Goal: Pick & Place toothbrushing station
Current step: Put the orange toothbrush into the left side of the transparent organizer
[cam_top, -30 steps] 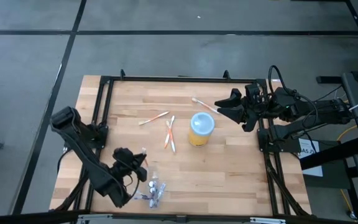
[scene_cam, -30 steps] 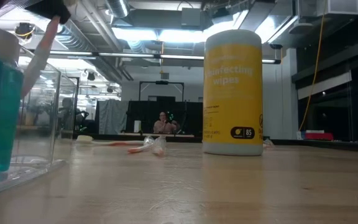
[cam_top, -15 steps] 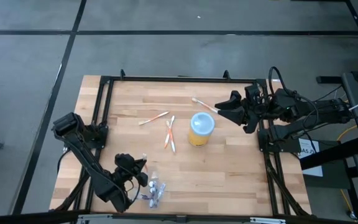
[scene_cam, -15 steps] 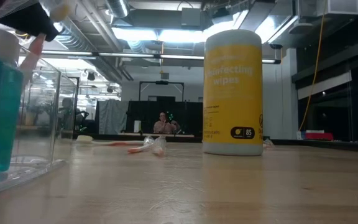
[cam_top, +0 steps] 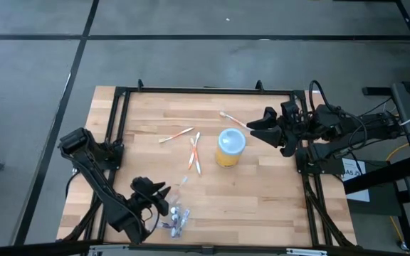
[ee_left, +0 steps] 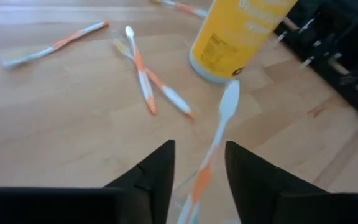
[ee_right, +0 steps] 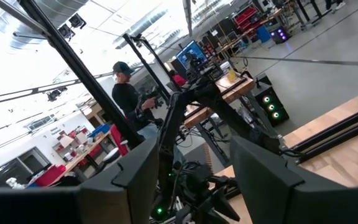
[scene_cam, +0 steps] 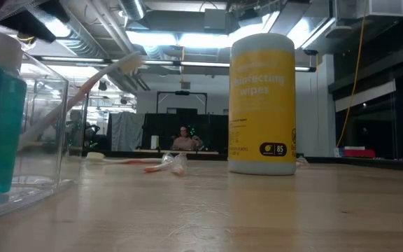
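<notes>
Centre frame, the yellow canister with pale-blue lid [cam_top: 230, 147] reads "Disinfecting wipes" (also "85"). Lower left, the left gripper [ee_left: 197, 171] stands parted, having let go of a white-and-orange toothbrush [ee_left: 219, 124]; the right gripper [cam_top: 257, 126] gapes empty.

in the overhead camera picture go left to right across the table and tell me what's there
Left gripper → clear holder with a bottle, near the front edge → lone toothbrush → crossed pair of toothbrushes → yellow wipes canister → right gripper.
</notes>
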Tool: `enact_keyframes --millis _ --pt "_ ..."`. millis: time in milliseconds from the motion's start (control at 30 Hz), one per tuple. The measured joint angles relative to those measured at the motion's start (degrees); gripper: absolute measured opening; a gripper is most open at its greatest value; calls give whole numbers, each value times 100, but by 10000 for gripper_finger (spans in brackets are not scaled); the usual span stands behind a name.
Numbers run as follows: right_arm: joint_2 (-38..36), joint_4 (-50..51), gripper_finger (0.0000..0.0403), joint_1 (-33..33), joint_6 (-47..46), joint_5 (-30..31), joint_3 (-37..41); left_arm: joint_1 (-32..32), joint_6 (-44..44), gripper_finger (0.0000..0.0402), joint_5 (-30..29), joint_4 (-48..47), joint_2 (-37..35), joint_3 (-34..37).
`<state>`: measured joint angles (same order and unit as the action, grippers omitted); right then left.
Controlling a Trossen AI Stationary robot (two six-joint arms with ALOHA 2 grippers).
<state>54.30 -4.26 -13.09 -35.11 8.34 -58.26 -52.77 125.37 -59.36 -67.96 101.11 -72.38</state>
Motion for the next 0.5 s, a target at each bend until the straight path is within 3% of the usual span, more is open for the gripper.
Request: enact_keyframes --millis 233,400,500 --pt "52 -14 200 -118 20 61 0 76 -60 174 -447 -341 -550 0" --pt "373 47 200 -229 83 89 2 381 33 169 -547 -755 -1096 0" --pt "752 239 200 -257 -8 -34 2 552 -108 160 -1120 -834 -1539 0"
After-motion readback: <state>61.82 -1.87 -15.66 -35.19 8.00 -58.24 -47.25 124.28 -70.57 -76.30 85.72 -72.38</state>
